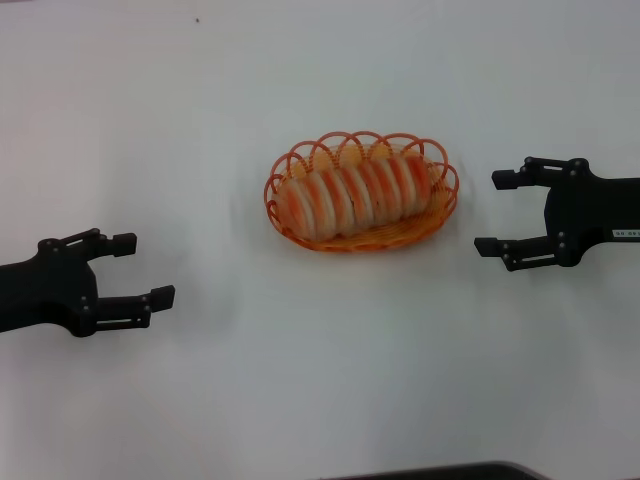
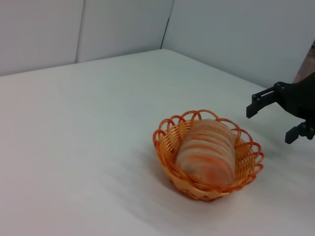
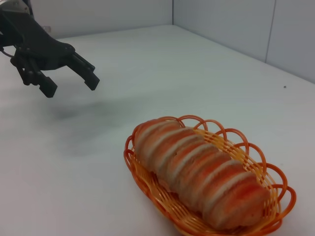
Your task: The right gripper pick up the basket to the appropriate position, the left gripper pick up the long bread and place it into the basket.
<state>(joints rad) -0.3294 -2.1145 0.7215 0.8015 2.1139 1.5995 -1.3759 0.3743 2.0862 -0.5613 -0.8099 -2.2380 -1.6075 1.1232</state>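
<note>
The orange wire-weave basket (image 1: 432, 226) sits on the white table at the middle. The long bread (image 1: 355, 194), striped orange-red and cream, lies lengthwise inside it. My left gripper (image 1: 140, 268) is open and empty, well to the left of the basket and nearer to me. My right gripper (image 1: 497, 212) is open and empty, a short gap to the right of the basket. The left wrist view shows the basket (image 2: 173, 173) with the bread (image 2: 206, 152) and the right gripper (image 2: 273, 121) beyond it. The right wrist view shows the basket (image 3: 152, 189), the bread (image 3: 197, 169) and the left gripper (image 3: 69, 83) farther off.
The white table (image 1: 300, 400) spreads around the basket. Grey wall panels (image 2: 74, 29) rise beyond the table's far edge. A dark edge (image 1: 440, 472) shows at the near border of the head view.
</note>
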